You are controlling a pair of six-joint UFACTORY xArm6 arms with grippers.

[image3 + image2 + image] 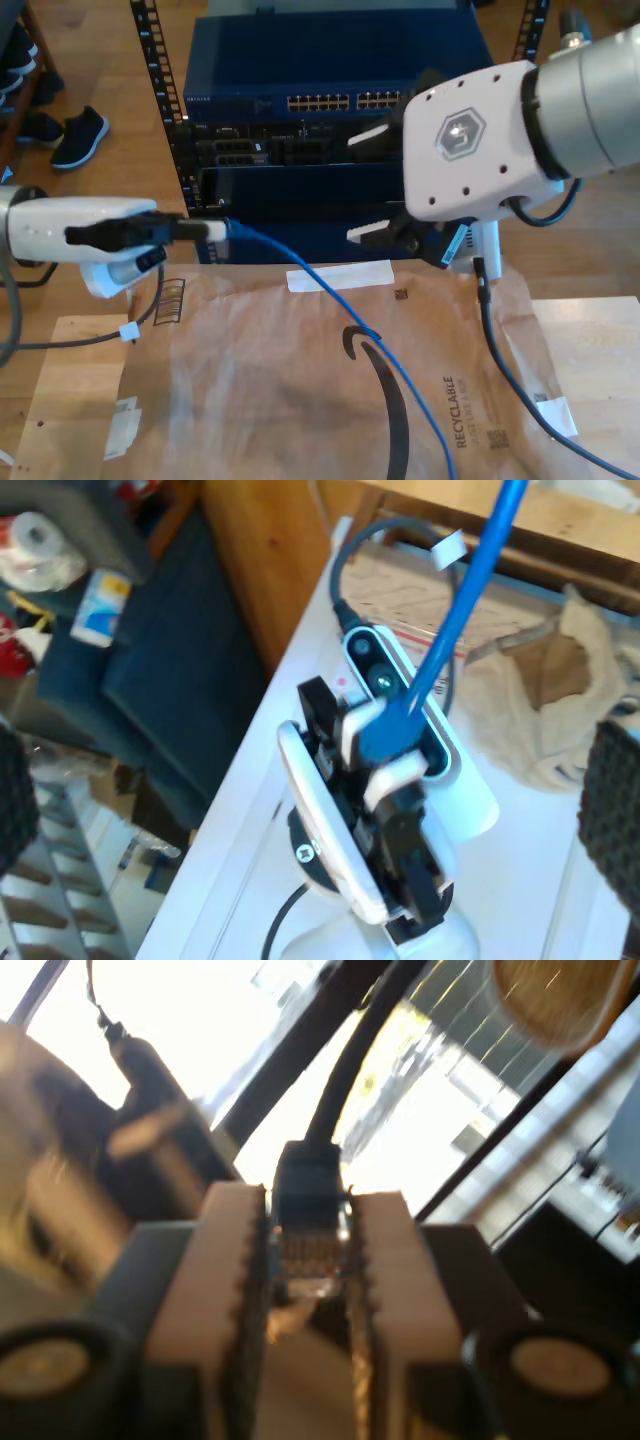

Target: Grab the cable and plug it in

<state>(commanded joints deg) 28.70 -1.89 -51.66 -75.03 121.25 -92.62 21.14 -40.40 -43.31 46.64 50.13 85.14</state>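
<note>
The blue cable (330, 290) runs from the exterior view's left down across the brown paper toward the bottom edge. My first gripper (215, 230) is shut on its plug end there. In the first wrist view the clear plug (310, 1255) sits pinched between the ridged pads (225, 1290), with the cord rising away behind it. The second wrist view looks at that gripper (385, 735) clamped on the blue cable (460, 610). My second gripper (375, 187) hangs open in front of the rack at the exterior view's right, and its dark fingers (612, 810) are spread wide with nothing between them.
A blue network switch (330, 100) with rows of ports sits in the rack behind the table. Brown packing paper (260, 400) covers the wooden table. A grey arm cable (500, 370) trails over it at the exterior view's right. Shoes (75, 135) lie on the floor at the exterior view's upper left.
</note>
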